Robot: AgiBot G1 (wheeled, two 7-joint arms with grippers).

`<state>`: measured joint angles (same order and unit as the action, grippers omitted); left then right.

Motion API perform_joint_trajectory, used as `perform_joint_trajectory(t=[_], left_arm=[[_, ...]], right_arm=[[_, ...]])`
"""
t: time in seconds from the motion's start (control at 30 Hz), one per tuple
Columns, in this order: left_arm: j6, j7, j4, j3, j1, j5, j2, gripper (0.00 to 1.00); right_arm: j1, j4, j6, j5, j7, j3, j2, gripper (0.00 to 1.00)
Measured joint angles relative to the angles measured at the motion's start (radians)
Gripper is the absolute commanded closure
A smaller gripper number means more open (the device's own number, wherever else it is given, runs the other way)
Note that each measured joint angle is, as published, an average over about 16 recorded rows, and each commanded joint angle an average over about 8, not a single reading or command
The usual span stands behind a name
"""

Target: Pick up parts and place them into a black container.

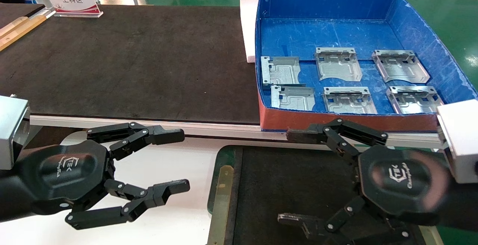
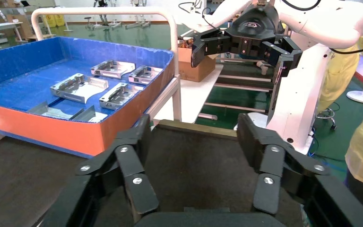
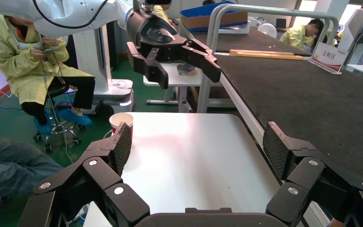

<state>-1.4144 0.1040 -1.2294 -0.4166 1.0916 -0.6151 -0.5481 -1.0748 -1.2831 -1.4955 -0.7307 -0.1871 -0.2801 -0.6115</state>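
Several silver-grey parts point(image 1: 338, 64) lie flat in a blue box point(image 1: 410, 32) with a red front at the right. The same parts point(image 2: 78, 88) show in the left wrist view. The black container point(image 1: 261, 200), with a green rim and a brass strip, sits at the near edge. My right gripper point(image 1: 291, 177) hovers open over its floor, holding nothing. My left gripper point(image 1: 179, 161) hangs open and empty over the white table, left of the container. In the left wrist view the left gripper point(image 2: 194, 139) faces the black container point(image 2: 194, 170). In the right wrist view the right gripper point(image 3: 198, 142) stands wide open.
A long black mat point(image 1: 130, 62) covers the bench left of the box, with a white foam block point(image 1: 247, 24) between them and a sign point(image 1: 73, 2) at the far left. A paper cup point(image 3: 121, 119) stands on the white table point(image 3: 194, 161). A seated person point(image 3: 23, 66) is beyond.
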Motion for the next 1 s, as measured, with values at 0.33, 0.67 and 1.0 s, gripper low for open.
perform_joint_trajectory(t=[0.33, 0.67, 1.0], left_arm=[[0.0, 0.0, 0.0, 0.0, 0.0, 0.0, 0.0, 1.0], [0.0, 0.0, 0.0, 0.0, 0.0, 0.0, 0.0, 1.0], [0.0, 0.0, 0.0, 0.0, 0.0, 0.0, 0.0, 0.04]], right_arm=[[0.0, 0.0, 0.0, 0.0, 0.0, 0.0, 0.0, 0.0], [0.0, 0.0, 0.0, 0.0, 0.0, 0.0, 0.0, 0.0], [0.0, 0.0, 0.0, 0.0, 0.0, 0.0, 0.0, 0.0]])
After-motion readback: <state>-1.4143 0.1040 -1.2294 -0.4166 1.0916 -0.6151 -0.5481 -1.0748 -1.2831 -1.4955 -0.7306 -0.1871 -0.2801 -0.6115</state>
